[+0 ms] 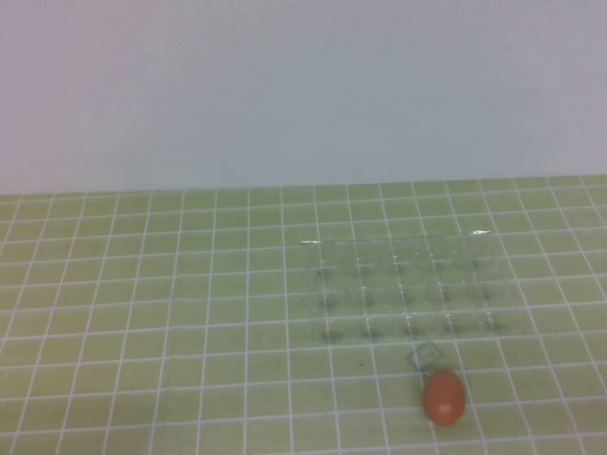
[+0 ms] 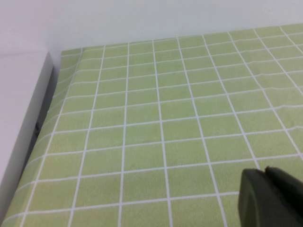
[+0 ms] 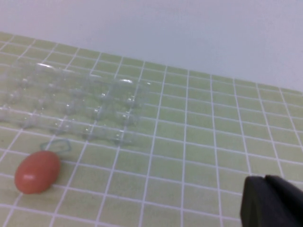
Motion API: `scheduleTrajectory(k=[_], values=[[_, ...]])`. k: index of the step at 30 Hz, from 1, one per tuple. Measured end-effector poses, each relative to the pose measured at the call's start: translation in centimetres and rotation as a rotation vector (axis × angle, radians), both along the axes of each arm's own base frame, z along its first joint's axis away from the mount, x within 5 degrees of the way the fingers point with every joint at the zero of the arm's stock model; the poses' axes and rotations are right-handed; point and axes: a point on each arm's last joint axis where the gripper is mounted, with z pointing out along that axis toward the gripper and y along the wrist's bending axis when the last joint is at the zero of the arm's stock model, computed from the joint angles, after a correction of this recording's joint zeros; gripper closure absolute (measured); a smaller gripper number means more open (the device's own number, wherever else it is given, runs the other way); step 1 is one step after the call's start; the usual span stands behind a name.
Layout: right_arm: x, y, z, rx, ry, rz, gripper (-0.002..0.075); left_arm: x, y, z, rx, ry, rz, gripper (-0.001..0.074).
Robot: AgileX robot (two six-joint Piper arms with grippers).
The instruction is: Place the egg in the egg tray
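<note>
The orange-brown egg (image 1: pixel 444 396) lies on the green grid mat near the front, right of centre, just in front of the clear egg tray (image 1: pixel 403 287). The tray shows as rows of dark dimples and all its cups look empty. In the right wrist view the egg (image 3: pixel 37 171) lies beside the tray (image 3: pixel 75 106), well away from my right gripper (image 3: pixel 263 178), whose fingers are pressed together and empty. My left gripper (image 2: pixel 265 171) is shut and empty over bare mat. Neither gripper shows in the high view.
A small blue square outline (image 1: pixel 425 357) is marked on the mat between egg and tray. A white wall (image 1: pixel 303 90) closes the back. In the left wrist view a white raised edge (image 2: pixel 21 118) borders the mat.
</note>
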Motion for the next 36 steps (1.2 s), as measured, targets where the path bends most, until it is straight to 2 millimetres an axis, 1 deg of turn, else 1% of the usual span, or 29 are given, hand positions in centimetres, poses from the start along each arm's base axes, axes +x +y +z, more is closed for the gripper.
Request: scheduleTrajectory(k=[4,6,9,11,14,17,21,22,24,27,28,29,32,34,36], values=[[1.7,0.3,2.2,0.071,0.123,0.025,0.0728,0.0,0.0,0.0,0.0,0.0,0.0,0.0737],[3.0,0.6,3.0,0.131,0.235,0.05,0.0728,0.0,0.0,0.0,0.0,0.0,0.0,0.0737],[4.7,1.1,3.7,0.178,0.46,0.096,0.0728,0.0,0.0,0.0,0.0,0.0,0.0,0.0737],[6.3,1.2,3.9,0.179,0.587,0.126,0.0728,0.0,0.0,0.0,0.0,0.0,0.0,0.0737],[8.8,1.5,4.3,0.165,0.691,0.179,0.0728,-0.2,0.0,0.1,0.001,-0.026,-0.001,0.0737],[11.1,2.7,4.5,0.143,0.764,0.251,0.0728,0.0,0.0,0.0,0.0,0.0,0.0,0.0737],[13.9,5.2,4.0,0.132,0.859,0.327,0.0728,0.0,0.0,0.0,0.0,0.0,0.0,0.0737],[14.4,5.7,4.0,0.135,0.877,0.334,0.0728,0.0,0.0,-0.8,-0.001,-0.01,0.0,0.0735],[15.6,7.0,3.4,0.135,0.924,0.349,0.0728,0.0,0.0,-0.8,-0.001,-0.01,0.0,0.0735],[17.0,8.8,2.3,0.11,0.972,0.387,0.0728,0.0,0.0,-0.8,-0.001,-0.01,0.0,0.0735],[17.3,9.4,2.1,0.098,0.973,0.405,0.0728,0.0,0.0,-0.8,-0.001,-0.01,0.0,0.0735],[17.6,10.1,1.7,0.074,0.968,0.433,0.0728,0.0,0.0,0.0,0.0,0.0,0.0,0.0737],[18.2,11.9,0.8,0.03,0.939,0.487,0.0728,0.0,0.0,0.0,0.0,0.0,0.0,0.0737],[18.7,12.5,0.3,0.046,0.923,0.45,0.0728,0.0,0.0,0.0,0.0,0.0,0.0,0.0737],[19.4,12.7,-0.2,0.097,0.92,0.344,0.0727,0.0,0.0,0.0,0.0,0.0,0.0,0.0737]])
